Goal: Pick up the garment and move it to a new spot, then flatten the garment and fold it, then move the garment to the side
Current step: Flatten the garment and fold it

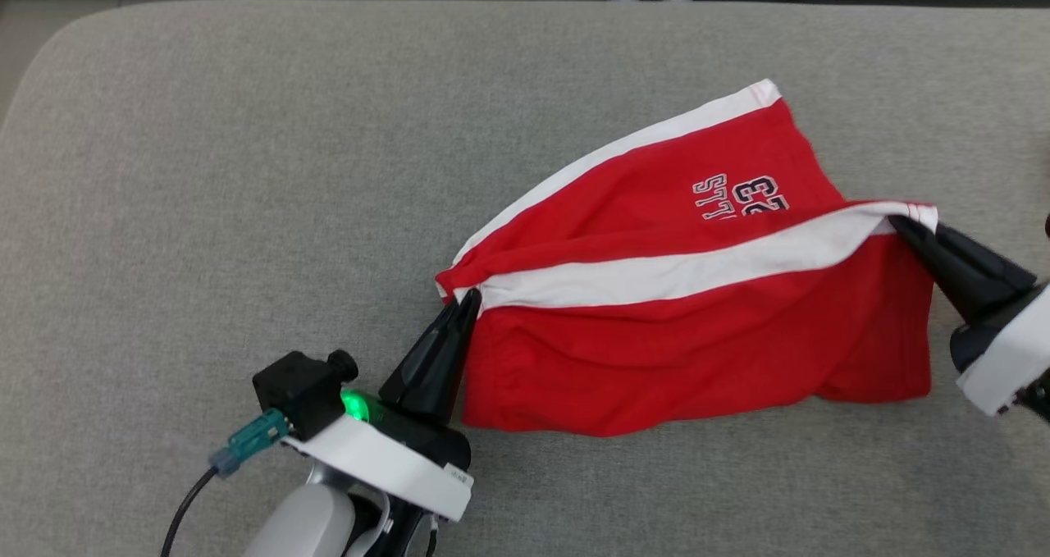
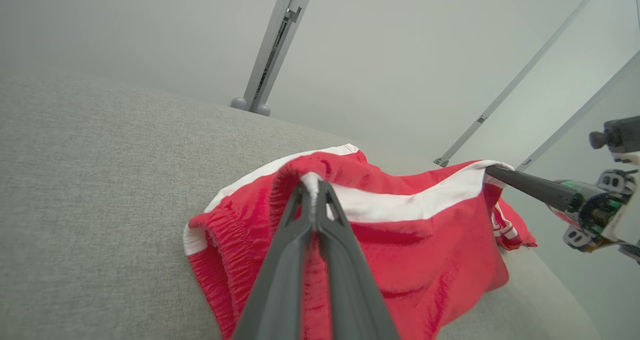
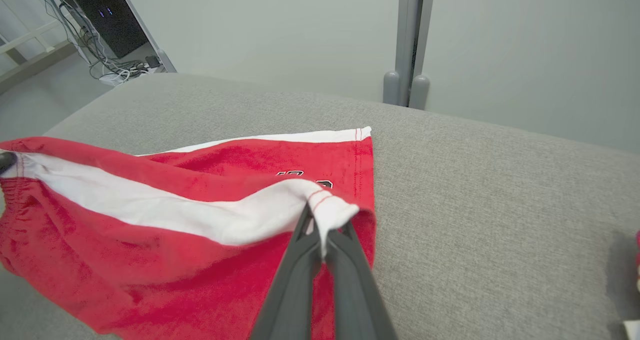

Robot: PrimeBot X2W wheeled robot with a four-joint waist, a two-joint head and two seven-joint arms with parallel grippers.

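Observation:
The garment (image 1: pixel 673 327) is a pair of red shorts with white side stripes and dark lettering, lying at the centre right of the grey cushioned surface. My left gripper (image 1: pixel 466 301) is shut on the white stripe at the waistband end (image 2: pixel 312 180). At the opposite end my right gripper (image 1: pixel 898 225) is shut on the striped leg hem (image 3: pixel 327 211). Between the two grips the upper layer is raised and sags slightly, while the rest of the fabric (image 3: pixel 150 265) hangs and rests on the surface. The right gripper (image 2: pixel 492 171) also appears in the left wrist view.
The grey padded surface (image 1: pixel 246 180) spreads wide to the left and in front of the shorts. A metal post (image 3: pixel 409 39) stands behind its far edge. Cables and a dark device (image 3: pixel 107 17) sit on the floor far back.

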